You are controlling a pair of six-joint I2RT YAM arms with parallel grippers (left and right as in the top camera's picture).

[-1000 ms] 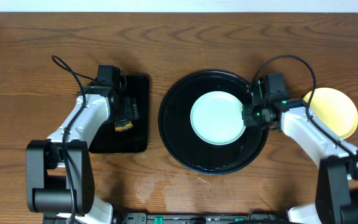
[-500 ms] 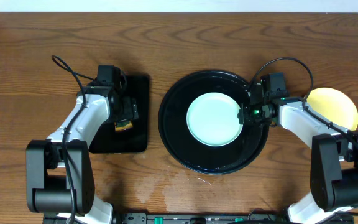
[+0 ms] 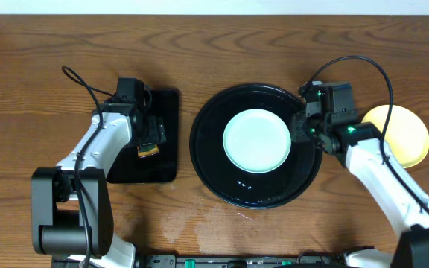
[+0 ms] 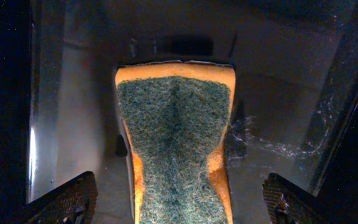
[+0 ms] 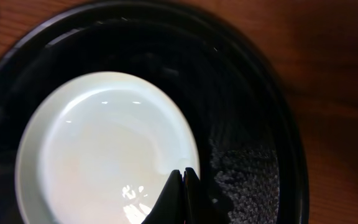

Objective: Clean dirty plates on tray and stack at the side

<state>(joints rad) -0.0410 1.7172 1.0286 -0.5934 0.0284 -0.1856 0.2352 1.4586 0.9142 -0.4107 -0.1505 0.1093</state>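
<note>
A pale mint-green plate (image 3: 257, 141) lies in the middle of the large round black tray (image 3: 214, 175). It also shows in the right wrist view (image 5: 98, 143), where its surface looks clean and glossy. My right gripper (image 3: 301, 128) is shut and empty, its tips (image 5: 183, 176) just over the plate's right edge. A pale yellow plate (image 3: 407, 132) lies on the table to the right of the tray, partly hidden by my right arm. A second mint plate is not in view. My left gripper (image 3: 149, 136) is open around a sponge (image 4: 176, 143).
The orange sponge with a green scouring face (image 3: 147, 151) lies in a smaller rectangular black tray (image 3: 159, 167) at the left. Water drops sit on the round tray's right part. Bare wooden table (image 3: 199, 45) lies at the back.
The mint plate has slid a little to the left on the round tray. My right gripper has lifted. The left arm has not moved.
</note>
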